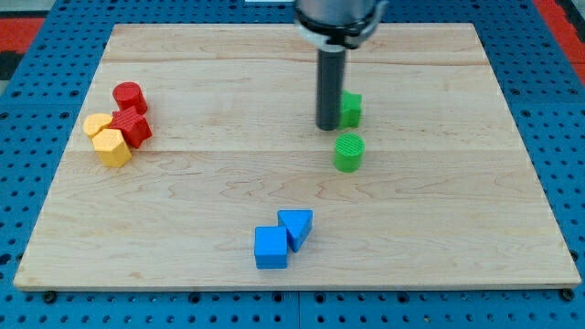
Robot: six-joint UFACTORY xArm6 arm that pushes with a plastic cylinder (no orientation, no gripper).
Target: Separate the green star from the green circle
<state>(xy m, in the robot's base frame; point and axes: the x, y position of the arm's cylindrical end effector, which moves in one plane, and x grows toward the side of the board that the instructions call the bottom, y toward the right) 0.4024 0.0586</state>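
The green star (351, 109) lies on the wooden board (201, 183) right of centre, near the view's top. The green circle, a short cylinder (348, 152), stands just below it with a small gap between them. My tip (328, 126) is at the left side of the green star, touching or nearly touching it, and above-left of the green circle. The rod partly hides the star's left edge.
A red cylinder (130, 96), a red block (134, 127), a yellow block (98, 123) and a yellow hexagon-like block (113, 147) cluster at the view's left. A blue square (271, 248) and a blue triangle (296, 226) sit together near the bottom centre.
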